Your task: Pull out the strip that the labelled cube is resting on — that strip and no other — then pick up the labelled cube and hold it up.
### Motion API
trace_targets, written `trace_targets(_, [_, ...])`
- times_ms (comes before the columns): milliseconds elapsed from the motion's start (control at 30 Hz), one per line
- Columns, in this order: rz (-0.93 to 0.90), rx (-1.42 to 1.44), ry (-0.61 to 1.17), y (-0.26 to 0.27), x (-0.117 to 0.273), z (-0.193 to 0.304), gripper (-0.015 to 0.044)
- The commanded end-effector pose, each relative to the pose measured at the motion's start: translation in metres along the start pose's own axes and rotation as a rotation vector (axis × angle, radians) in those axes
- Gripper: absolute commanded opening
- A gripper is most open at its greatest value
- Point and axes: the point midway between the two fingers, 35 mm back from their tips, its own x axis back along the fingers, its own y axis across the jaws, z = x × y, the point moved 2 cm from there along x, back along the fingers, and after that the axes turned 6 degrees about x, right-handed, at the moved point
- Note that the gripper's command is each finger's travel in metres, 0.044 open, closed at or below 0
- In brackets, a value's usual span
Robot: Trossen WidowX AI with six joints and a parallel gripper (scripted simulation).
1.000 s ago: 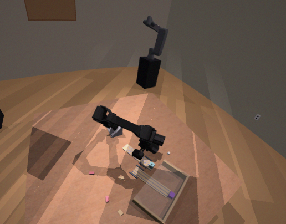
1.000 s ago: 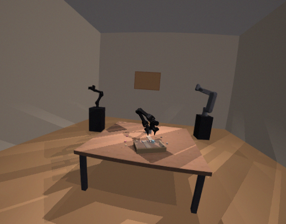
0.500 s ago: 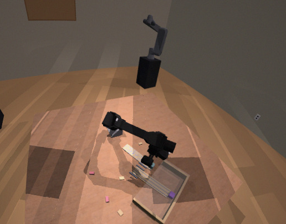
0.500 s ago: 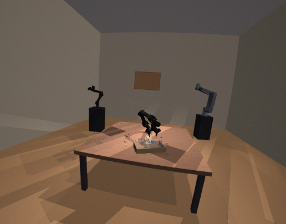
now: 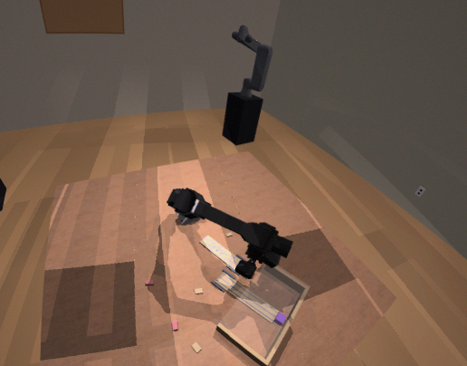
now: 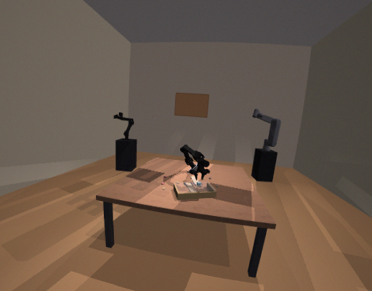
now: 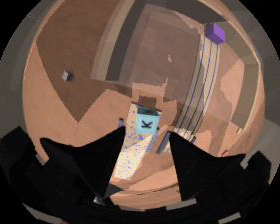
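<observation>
Hovering half-wide and empty, my pincer (image 5: 246, 270) (image 6: 199, 177) (image 7: 148, 132) should take the K cube (image 6: 199, 184) (image 7: 147, 123), likely light and stiff, by 2 opposite sides.

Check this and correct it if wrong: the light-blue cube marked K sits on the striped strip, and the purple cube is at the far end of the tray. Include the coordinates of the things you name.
One thing is wrong: the light-blue cube marked K (image 7: 147, 124) rests on the pale strip with blue speckles (image 7: 126, 165), not the striped one (image 7: 197, 95), as the wrist view shows. The rest of the statement stands.
</observation>
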Motion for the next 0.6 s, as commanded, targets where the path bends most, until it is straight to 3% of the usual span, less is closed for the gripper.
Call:
trace_targets(0, [0.002,0.011,0.013,0.001,-0.01,0.001,0.025])
trace_targets(567, [0.003,0.011,0.013,0.001,-0.038,0.001,0.025])
